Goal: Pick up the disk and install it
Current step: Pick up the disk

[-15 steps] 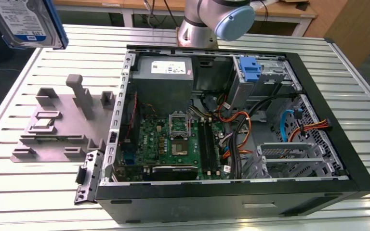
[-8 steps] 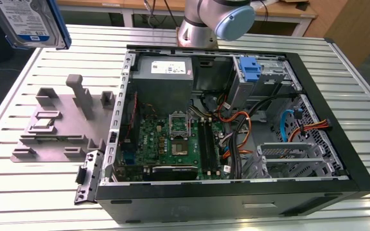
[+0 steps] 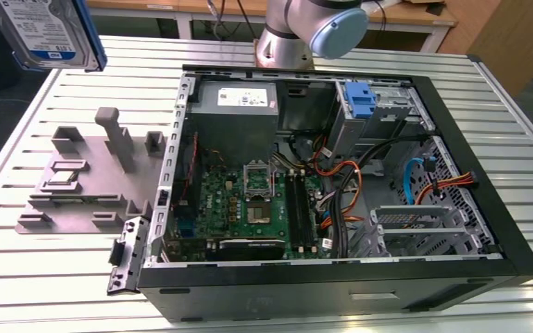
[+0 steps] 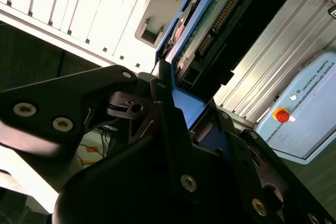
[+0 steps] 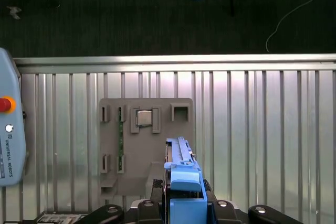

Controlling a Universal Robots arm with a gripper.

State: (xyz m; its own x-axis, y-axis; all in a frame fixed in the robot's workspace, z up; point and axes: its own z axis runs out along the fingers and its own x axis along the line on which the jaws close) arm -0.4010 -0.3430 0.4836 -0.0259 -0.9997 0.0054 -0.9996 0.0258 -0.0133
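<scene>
The pincer (image 4: 191,115) is clenched on the disk (image 3: 49,31), holding it high above the grey tray (image 3: 91,180) on the desk (image 3: 26,277), off to the exterior view's left of the open computer case (image 3: 341,277).

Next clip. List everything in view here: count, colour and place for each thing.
disk: one, silver-grey with a white-and-blue label and blue carrier, held in the air over the fixture's side of the table
computer case: one, black, open, on the table
power supply: one, grey, inside the case
bracket: one, blue, on the case's drive bay
motherboard: one, green, on the case floor
fixture: one, grey, on the table at the exterior view's left of the case
processor chip: one, silver, seated in the fixture
teach pendant: one, pale grey with a red button, at the table's side
table: one, silver, slatted
arm: one, silver-grey, behind the case
gripper: one, black, shut on the disk's carrier
</scene>
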